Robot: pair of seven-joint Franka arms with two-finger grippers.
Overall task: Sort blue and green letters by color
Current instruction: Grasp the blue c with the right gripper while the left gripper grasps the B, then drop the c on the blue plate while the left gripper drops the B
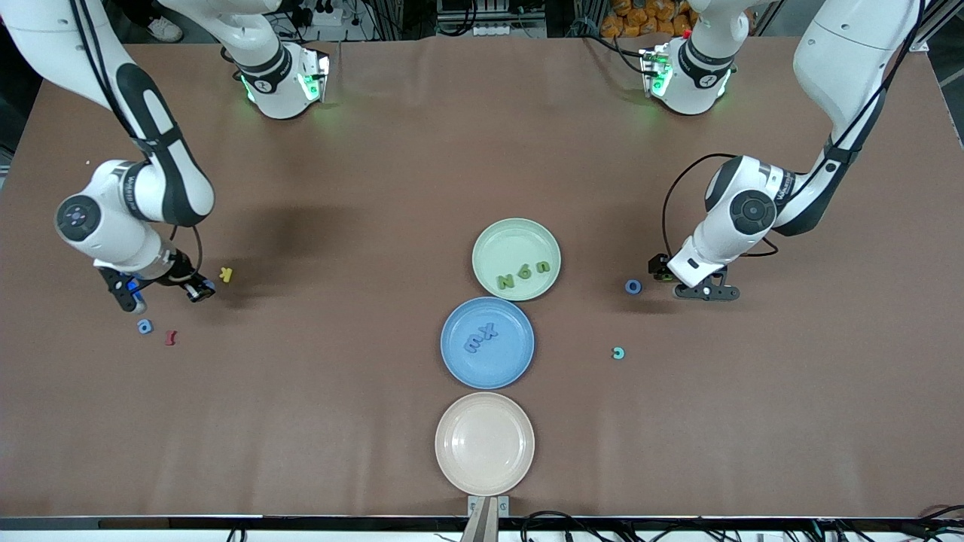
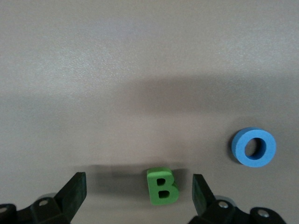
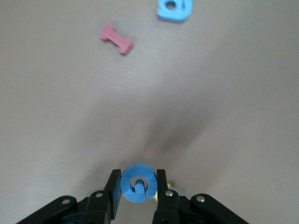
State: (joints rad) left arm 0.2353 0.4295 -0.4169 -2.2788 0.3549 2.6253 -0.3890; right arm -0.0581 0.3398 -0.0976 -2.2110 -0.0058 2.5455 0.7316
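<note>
My right gripper is shut on a blue letter, held just above the table at the right arm's end. A loose blue letter lies nearer the front camera. My left gripper is open, low over the table, with a green letter B lying between its fingers. That B is mostly hidden in the front view. A blue O lies beside it. The green plate holds green letters. The blue plate holds blue letters.
A beige plate sits nearest the front camera. A yellow letter and a dark red letter lie near my right gripper. A teal letter lies between the blue O and the table's front edge.
</note>
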